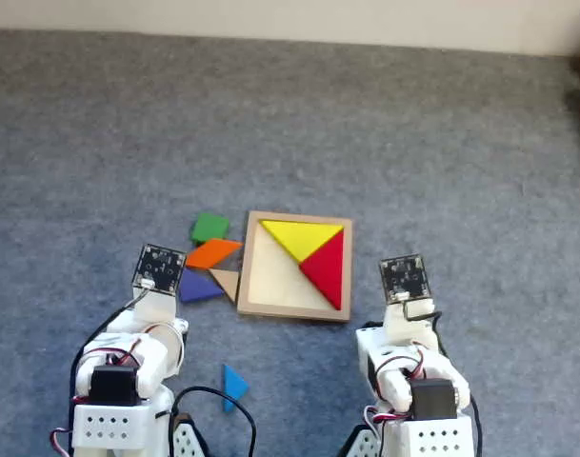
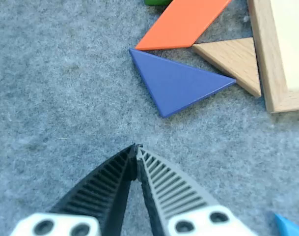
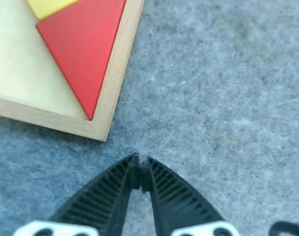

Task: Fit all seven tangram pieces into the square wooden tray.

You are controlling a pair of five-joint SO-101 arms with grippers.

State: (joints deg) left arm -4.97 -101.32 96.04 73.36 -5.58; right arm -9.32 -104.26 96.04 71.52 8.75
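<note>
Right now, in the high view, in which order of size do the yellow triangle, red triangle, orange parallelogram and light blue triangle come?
1. yellow triangle and red triangle: they look alike, so I do not rank them.
2. orange parallelogram.
3. light blue triangle, the smallest.

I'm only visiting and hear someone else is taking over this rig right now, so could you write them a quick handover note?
The left hand is shut and empty, over the carpet near the dark blue triangle. The right hand is shut and empty, just outside a tray corner.
Done: yellow triangle and red triangle lie in the tray.
Left: green piece, orange parallelogram, dark blue triangle and wooden triangle beside the tray; light blue triangle near the left arm's base.
</note>
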